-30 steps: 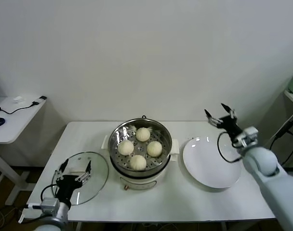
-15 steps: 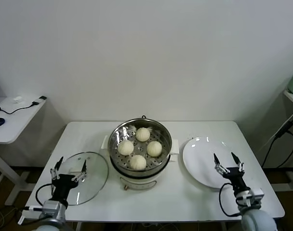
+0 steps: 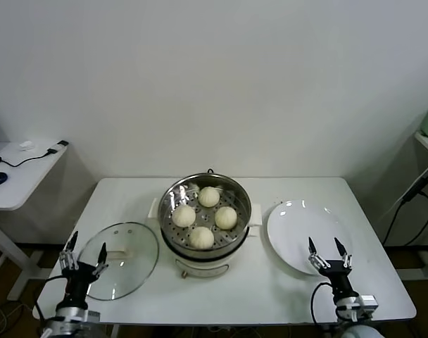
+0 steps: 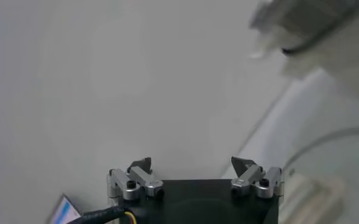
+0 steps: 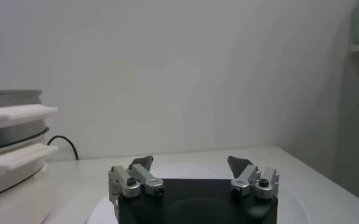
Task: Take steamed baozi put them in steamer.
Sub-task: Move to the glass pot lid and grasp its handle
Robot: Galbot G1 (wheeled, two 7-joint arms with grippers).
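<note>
- Baozi (image 3: 201, 237) are seen as four smooth, domed, cream-white buns; all lie in the steamer (image 3: 205, 214), one shiny steel pot at mid-table.
- Left gripper (image 3: 83, 255) is held spread and empty beside one glass lid (image 3: 120, 260); right gripper (image 3: 328, 253) likewise, over one white plate (image 3: 298, 229).

A plain white wall (image 3: 214, 77) fills the far side. A white bench (image 3: 270, 282) stands against it. A second white desk (image 3: 20, 176) stands at the left, carrying black cables (image 3: 31, 156).
</note>
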